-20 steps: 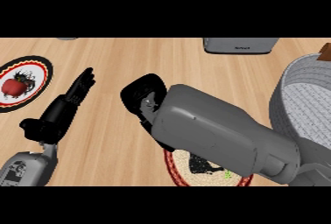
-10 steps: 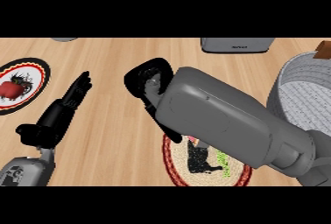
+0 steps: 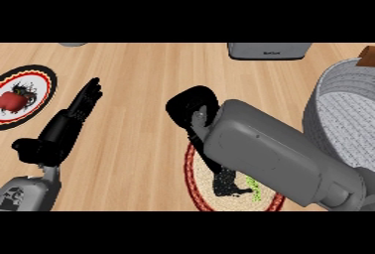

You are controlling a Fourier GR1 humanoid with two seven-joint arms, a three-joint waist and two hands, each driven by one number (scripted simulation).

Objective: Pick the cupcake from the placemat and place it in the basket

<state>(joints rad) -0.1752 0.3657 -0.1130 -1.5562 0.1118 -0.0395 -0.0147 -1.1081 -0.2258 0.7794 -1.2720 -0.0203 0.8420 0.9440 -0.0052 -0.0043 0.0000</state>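
Note:
My right hand (image 3: pixel 192 105) hangs over the counter just beyond the far-left rim of the round woven placemat (image 3: pixel 236 194). No cupcake shows in its fingers. The bare part of the placemat, red-rimmed with a dark and green pattern, carries no cupcake. My grey right forearm (image 3: pixel 271 151) covers the mat's far half. The grey basket (image 3: pixel 338 106) stands at the right edge, to the right of the hand. My left hand (image 3: pixel 67 124) rests open on the left of the counter, fingers pointing away.
A round plate (image 3: pixel 35 79) with a red and black rim holds a red fruit at the far left. A grey appliance (image 3: pixel 269 50) stands at the back, right of centre. A brown corner (image 3: pixel 367 51) shows behind the basket.
My right hand and forearm have moved to the right and slightly down. The left hand has stayed still.

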